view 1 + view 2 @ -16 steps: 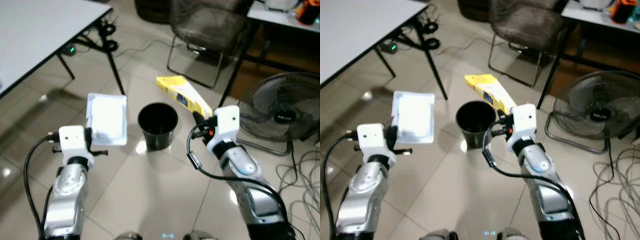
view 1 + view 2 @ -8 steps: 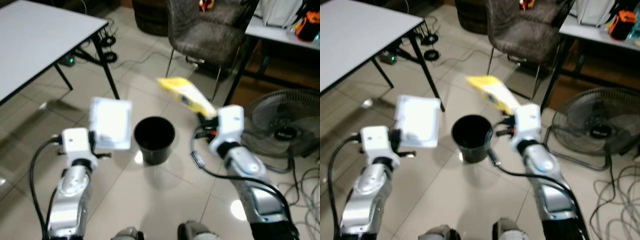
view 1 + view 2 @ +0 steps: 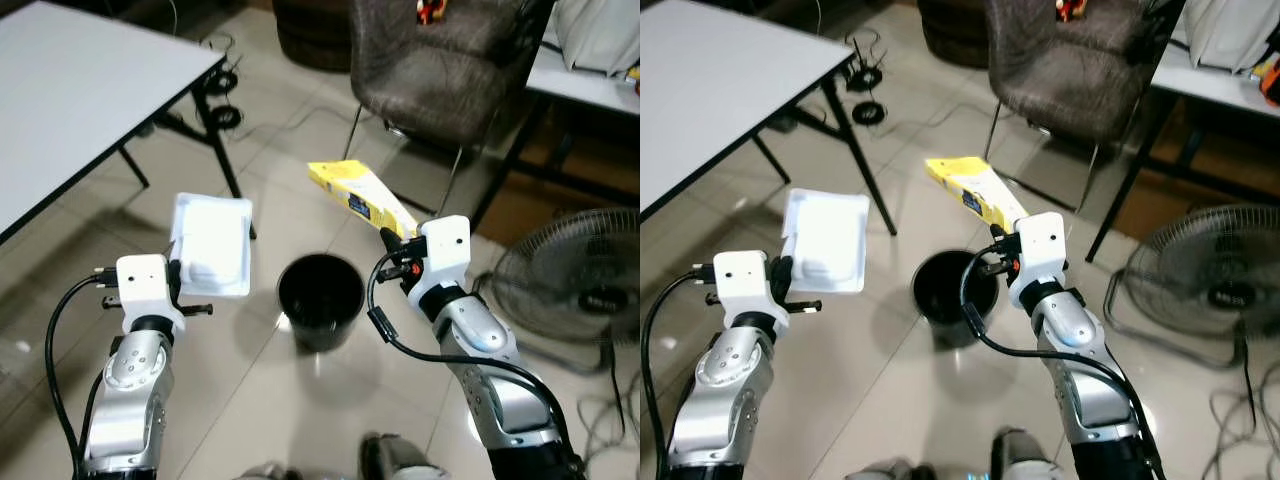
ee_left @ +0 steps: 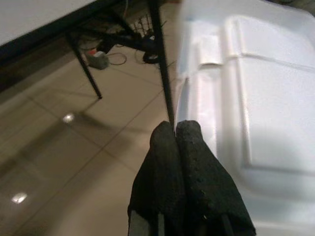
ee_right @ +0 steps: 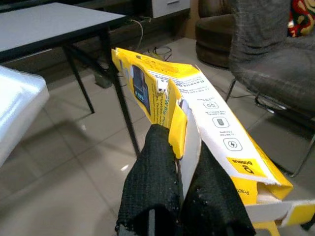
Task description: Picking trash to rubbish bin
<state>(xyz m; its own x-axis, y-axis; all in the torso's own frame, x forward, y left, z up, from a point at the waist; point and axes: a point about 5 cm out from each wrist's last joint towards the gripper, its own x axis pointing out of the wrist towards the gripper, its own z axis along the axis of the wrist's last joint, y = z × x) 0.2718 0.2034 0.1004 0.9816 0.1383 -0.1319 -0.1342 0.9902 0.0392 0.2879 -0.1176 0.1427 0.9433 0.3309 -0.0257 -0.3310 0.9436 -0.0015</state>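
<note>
A round black rubbish bin [image 3: 320, 300] stands on the tiled floor between my two arms. My left gripper [image 4: 175, 129] is shut on the edge of a white foam tray [image 3: 212, 243], held up to the left of the bin. My right gripper [image 5: 183, 142] is shut on a torn yellow cardboard box [image 3: 360, 195], which sticks up and away just right of the bin's rim. Both pieces of trash are held at about the same height above the floor, one on each side of the bin [image 3: 954, 292].
A grey table [image 3: 70, 110] with black legs stands at the left. A dark chair [image 3: 440, 70] is behind the bin. A floor fan [image 3: 580, 295] sits at the right, with another table edge [image 3: 590, 85] behind it. Cables lie on the floor by the table legs.
The camera view has shifted, so the bin now lies closer under my arms. Both grippers keep their hold on the tray and the box.
</note>
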